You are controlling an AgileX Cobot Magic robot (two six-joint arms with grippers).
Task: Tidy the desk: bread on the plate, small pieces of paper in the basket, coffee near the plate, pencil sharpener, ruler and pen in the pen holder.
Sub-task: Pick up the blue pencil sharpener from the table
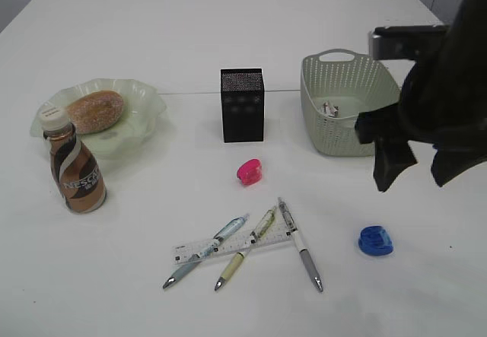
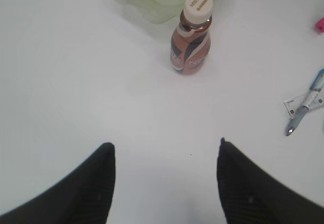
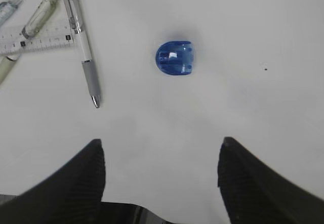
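The bread (image 1: pixel 95 110) lies on the green plate (image 1: pixel 144 97) at the left. A brown coffee bottle (image 1: pixel 75 172) stands just in front of the plate; it also shows in the left wrist view (image 2: pixel 192 37). A black pen holder (image 1: pixel 242 104) stands mid-table. A pink sharpener (image 1: pixel 249 171) lies in front of it. A blue sharpener (image 1: pixel 375 241) lies at the right and shows in the right wrist view (image 3: pixel 174 58). Three pens (image 1: pixel 300 243) and a clear ruler (image 1: pixel 190 250) lie at the front. Paper bits (image 1: pixel 330 109) lie in the basket (image 1: pixel 319 131). My right gripper (image 1: pixel 411 166) is open above the table. My left gripper (image 2: pixel 164 148) is open and empty.
The white table's far edge runs along the back. The right arm's dark body (image 1: pixel 449 86) hangs over the basket's right side. A seam line (image 1: pixel 190 92) crosses the table behind the pen holder.
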